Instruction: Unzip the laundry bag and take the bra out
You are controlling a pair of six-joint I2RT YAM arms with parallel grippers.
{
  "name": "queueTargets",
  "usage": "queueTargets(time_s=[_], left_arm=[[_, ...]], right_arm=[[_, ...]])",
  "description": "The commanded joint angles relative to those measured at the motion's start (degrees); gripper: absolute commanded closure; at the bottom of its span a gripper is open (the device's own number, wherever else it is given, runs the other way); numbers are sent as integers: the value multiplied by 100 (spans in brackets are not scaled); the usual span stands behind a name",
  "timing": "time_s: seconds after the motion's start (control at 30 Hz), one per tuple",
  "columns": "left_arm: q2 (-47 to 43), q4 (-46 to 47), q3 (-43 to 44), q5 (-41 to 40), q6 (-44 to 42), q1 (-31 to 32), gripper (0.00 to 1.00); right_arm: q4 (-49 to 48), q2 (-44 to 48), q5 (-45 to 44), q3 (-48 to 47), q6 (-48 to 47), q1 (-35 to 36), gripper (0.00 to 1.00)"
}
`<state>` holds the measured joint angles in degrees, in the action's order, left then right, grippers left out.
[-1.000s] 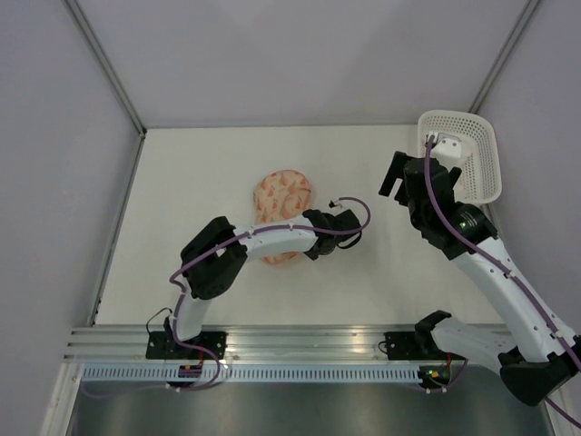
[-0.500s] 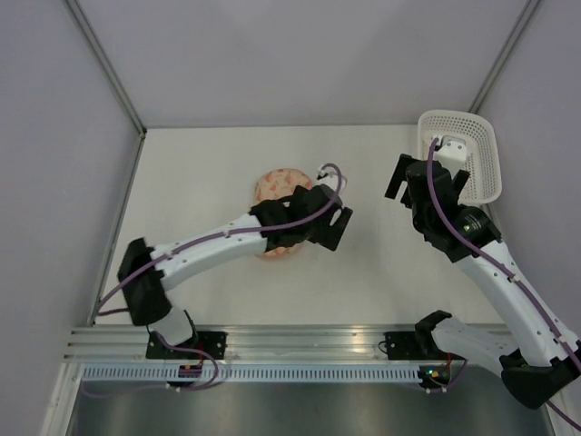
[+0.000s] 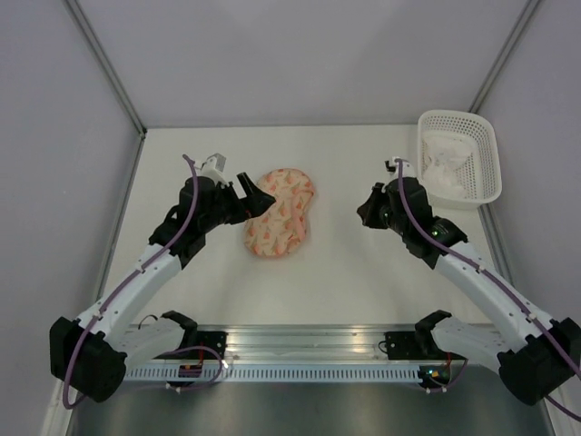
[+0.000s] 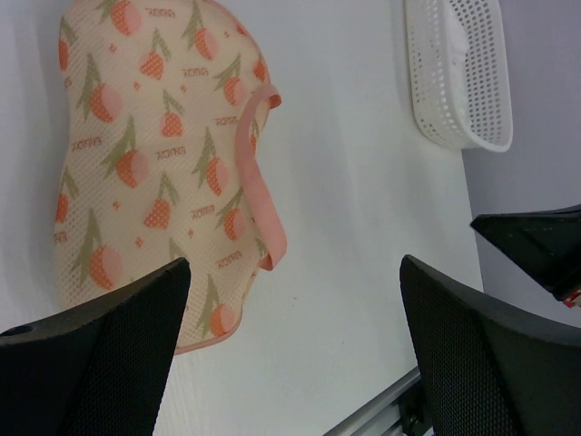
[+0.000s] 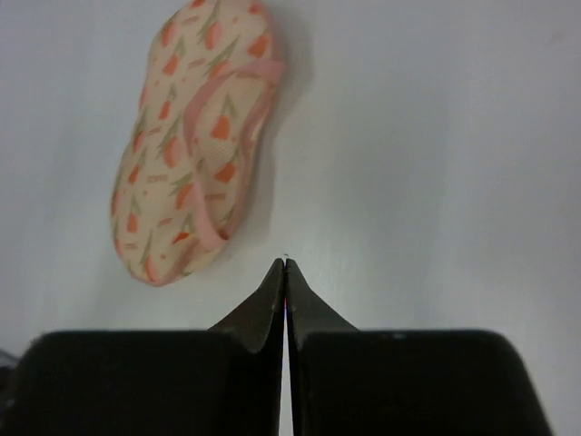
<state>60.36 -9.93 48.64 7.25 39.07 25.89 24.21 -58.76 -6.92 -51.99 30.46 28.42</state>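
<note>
One laundry bag (image 3: 280, 213), one basket (image 3: 491, 165)

The laundry bag (image 3: 280, 212) lay flat on the table (image 3: 363, 272), left of centre: a rounded cream pouch, orange-pink prints all over, long axis tilted near-left to far-right. Its salmon-pink loop strap (image 4: 259, 173) lay limp across the top face. And the bra (image 3: 447, 170), crumpled white fabric, sat far right inside the basket (image 3: 496, 163).
</note>
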Motion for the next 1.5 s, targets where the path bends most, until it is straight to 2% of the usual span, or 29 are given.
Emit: queueTargets(time_s=[0.0, 0.07, 0.1, 0.2, 0.3, 0.4, 0.5, 0.77, 0.83, 0.87, 0.9, 1.0, 1.1, 1.3, 1.47], left_arm=[[-410, 440, -144, 515, 469, -312, 1], [-630, 475, -311, 558, 505, -479, 1], [-683, 449, -390, 541, 531, -514, 0], [-876, 378, -575, 489, 584, -559, 0], [-1131, 378, -847, 427, 637, -602, 1], [-1289, 264, -918, 383, 637, -638, 1], [-1474, 159, -953, 322, 620, -655, 1], [-1615, 150, -1015, 330, 628, -691, 1], [-1606, 141, -1050, 365, 628, -691, 1], [-1606, 132, -1059, 365, 593, -682, 1], [-1597, 115, -1067, 330, 567, -690, 1], [-1545, -26, -1059, 111, 444, -691, 1], [-1396, -281, -1006, -354, 400, -691, 1], [-1009, -501, -1041, -1164, 391, -699, 2], [-561, -55, -1041, -832, 128, -691, 2]], right_arm=[[-1741, -476, 2190, 320, 503, 5, 100], [-2375, -749, 2588, 408, 654, 14, 100], [-3003, -1029, 2982, 435, 881, 14, 100], [-3955, -1681, 3764, 575, 1547, 14, 99], [-5509, -2498, 4206, 681, 2051, 66, 100], [-6040, -3298, 4269, 559, 2377, 180, 100], [-6060, -3878, 4199, 304, 2333, 364, 99], [-5332, -4845, 3875, -452, 1939, 796, 100], [-4428, -4812, 3559, -619, 1649, 814, 100], [-3981, -4768, 3139, -707, 1169, 814, 99], [-3185, -4706, 2900, -760, 990, 805, 100], [-1987, -4557, 2451, -927, 306, 805, 100], [-1368, -4530, 2240, -936, -56, 796, 100], [-1059, -4460, 1967, -716, -180, 629, 99], [-515, -4310, 1238, -857, -609, 436, 99]])
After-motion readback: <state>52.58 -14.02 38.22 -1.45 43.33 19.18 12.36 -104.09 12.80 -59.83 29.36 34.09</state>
